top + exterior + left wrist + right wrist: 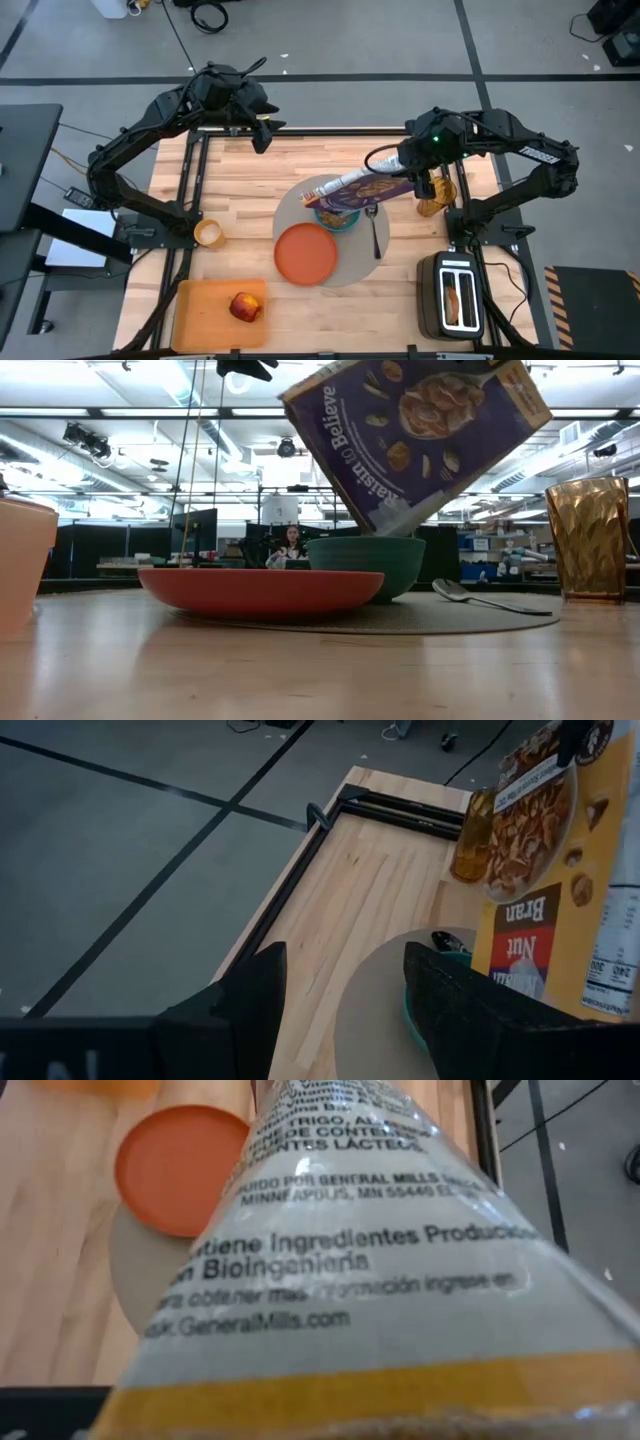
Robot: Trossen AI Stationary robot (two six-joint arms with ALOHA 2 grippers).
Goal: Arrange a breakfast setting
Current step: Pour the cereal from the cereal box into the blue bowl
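The right end effector (403,172) gripped a purple cereal box (355,186) at its upper end, above the right half of the surface (250,170). In the high view the box's long axis ran from the end effector leftward and slightly toward the front edge. In the low view the box (420,435) was tilted, its lower corner pointing down into the teal bowl (366,563). The right wrist view was almost filled by a side panel of the box (380,1280), with the orange plate (175,1165) beyond it.

The teal bowl (338,216) sat on the large round grey placemat (365,262), beneath the box's low end. The orange plate (306,253) lay on the placemat's front part, just beside the bowl. The metal spoon (373,230) lay on the placemat to the right of the bowl, its long axis running front to back, bowl end toward the back.

An amber glass (431,205) stood off the placemat to the right, near the right arm. The black-and-silver toaster (455,295) stood at the front right corner.

The left end effector (262,135) hung over the back edge of the surface, well apart from the placemat. Its fingers (250,995) stood apart with nothing between them.

The small yellow cup (208,234) stood at the left edge. The red apple (245,307) lay on the rectangular orange cutting board (200,315) at the front left
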